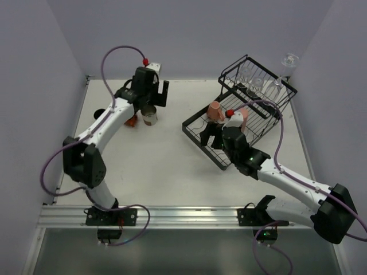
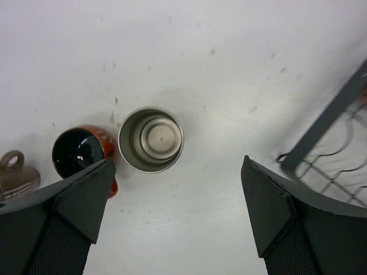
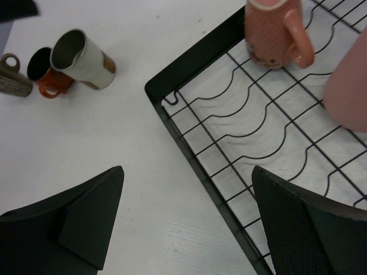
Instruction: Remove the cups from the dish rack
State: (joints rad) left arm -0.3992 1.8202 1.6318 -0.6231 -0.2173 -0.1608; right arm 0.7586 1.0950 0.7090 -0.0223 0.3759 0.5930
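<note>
The cream cup (image 2: 151, 139) stands upright on the table with its steel-grey inside showing, beside the orange-red mug (image 2: 85, 152) and a dark brown mug (image 2: 16, 179) standing upright. My left gripper (image 2: 178, 163) hangs open just above and clear of the cream cup (image 1: 150, 117). On the black wire dish rack (image 3: 189, 150) a small pink mug (image 3: 274, 30) sits mouth down, next to the tall pink tumbler (image 3: 351, 86). My right gripper (image 3: 188, 172) is open and empty over the rack's near-left edge. Clear glasses (image 1: 252, 86) stand in the raised basket.
A stemmed clear glass (image 1: 289, 60) pokes up past the basket's far right corner. The rack's corner (image 2: 335, 134) lies to the right of the left gripper. Grey walls close the table on the left, back and right.
</note>
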